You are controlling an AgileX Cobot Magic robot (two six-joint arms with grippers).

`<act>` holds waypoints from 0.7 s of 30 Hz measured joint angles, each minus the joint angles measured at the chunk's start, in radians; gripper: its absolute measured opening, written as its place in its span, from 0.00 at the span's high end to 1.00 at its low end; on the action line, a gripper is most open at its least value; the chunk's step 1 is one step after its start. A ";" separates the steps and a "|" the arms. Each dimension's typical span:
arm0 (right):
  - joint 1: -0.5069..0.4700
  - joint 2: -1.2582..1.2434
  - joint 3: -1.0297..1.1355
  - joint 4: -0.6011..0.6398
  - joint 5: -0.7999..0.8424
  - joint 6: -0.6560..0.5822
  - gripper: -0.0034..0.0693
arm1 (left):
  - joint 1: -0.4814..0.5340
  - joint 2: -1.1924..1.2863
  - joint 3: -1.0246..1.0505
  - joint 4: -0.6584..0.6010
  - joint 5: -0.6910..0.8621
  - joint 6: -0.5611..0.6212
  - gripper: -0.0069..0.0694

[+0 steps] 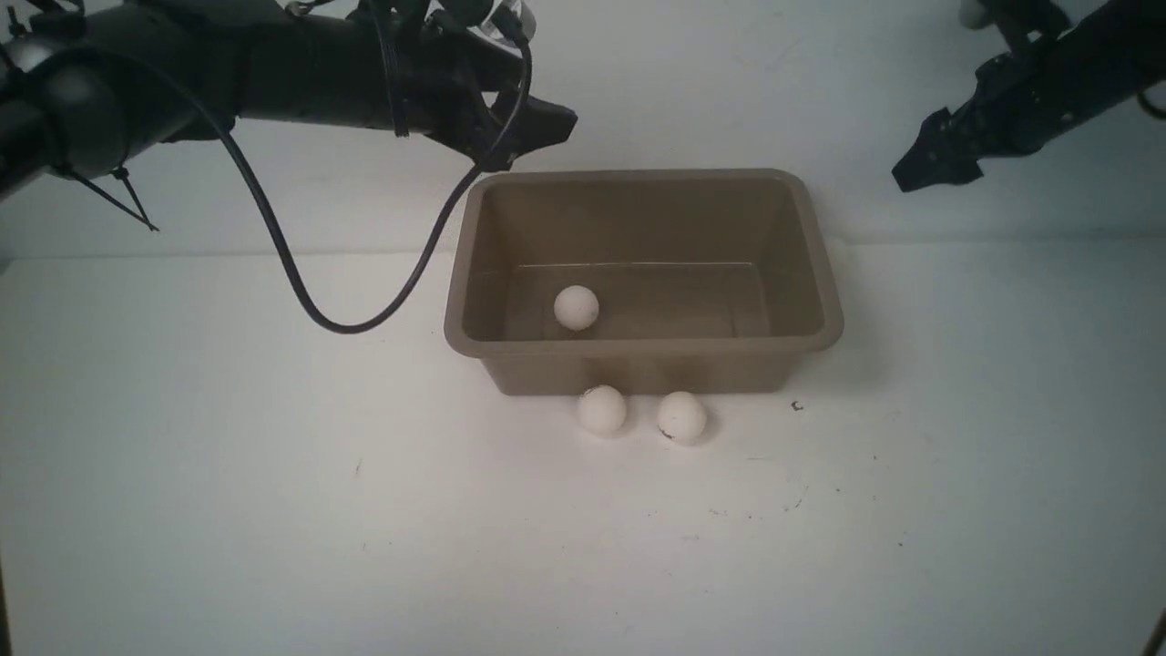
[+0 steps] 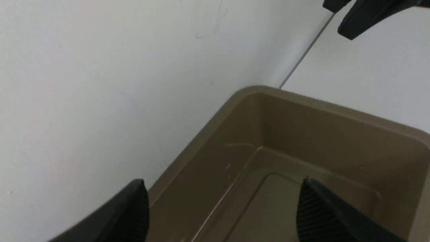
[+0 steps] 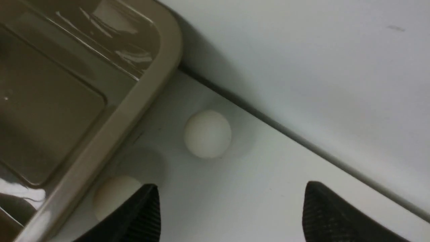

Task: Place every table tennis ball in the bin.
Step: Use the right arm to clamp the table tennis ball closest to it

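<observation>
The taupe bin (image 1: 638, 347) stands mid-table with one white table tennis ball (image 1: 576, 307) on its floor. Two balls (image 1: 602, 409) (image 1: 681, 416) lie on the table against its front wall. My left gripper (image 1: 539, 128) hovers over the bin's back left corner. In the left wrist view this gripper (image 2: 221, 205) is open and empty above the bin (image 2: 302, 134). My right gripper (image 1: 920, 169) hangs high, right of the bin. In its wrist view it (image 3: 231, 205) is open over bare table, near a ball (image 3: 207, 133); another ball (image 3: 112, 195) sits partly behind a finger, beside the bin's rim (image 3: 134, 104).
A white wall (image 1: 683, 82) rises just behind the bin, and its seam with the table (image 3: 302, 141) runs close to one of the two balls in the right wrist view. A black cable (image 1: 301, 301) loops down from the left arm, left of the bin.
</observation>
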 joint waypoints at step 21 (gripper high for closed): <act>0.000 0.171 0.000 0.223 -0.101 0.016 0.25 | 0.000 -0.001 0.000 0.109 0.021 -0.126 0.21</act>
